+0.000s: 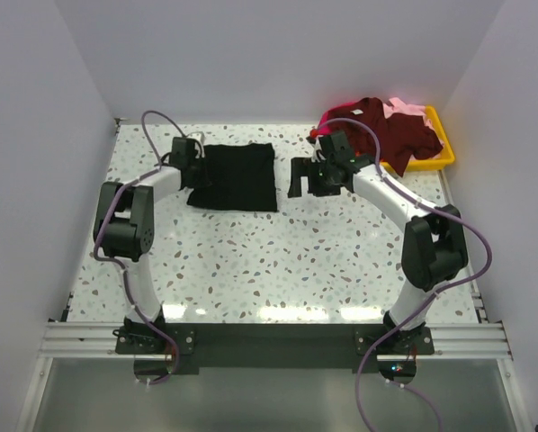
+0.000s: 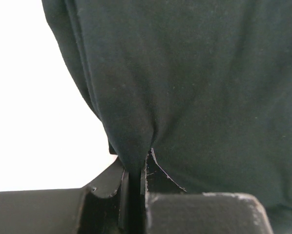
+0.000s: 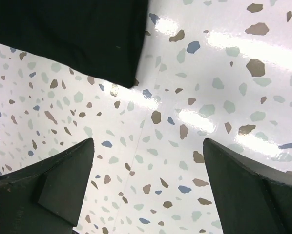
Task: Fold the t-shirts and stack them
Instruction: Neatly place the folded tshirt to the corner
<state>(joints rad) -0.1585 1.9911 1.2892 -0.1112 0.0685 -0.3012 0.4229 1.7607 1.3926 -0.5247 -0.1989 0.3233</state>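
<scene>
Now, left gripper (image 2: 135,168) tight on the black t-shirt (image 2: 195,87); right gripper (image 3: 148,144) wide open above the table (image 1: 296,261)

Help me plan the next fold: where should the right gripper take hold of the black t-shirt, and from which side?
Probably the right edge of the black t-shirt, approached from the right. The cloth lies flat, that edge is free and faces the open right gripper, while the left gripper pinches the left edge.
</scene>
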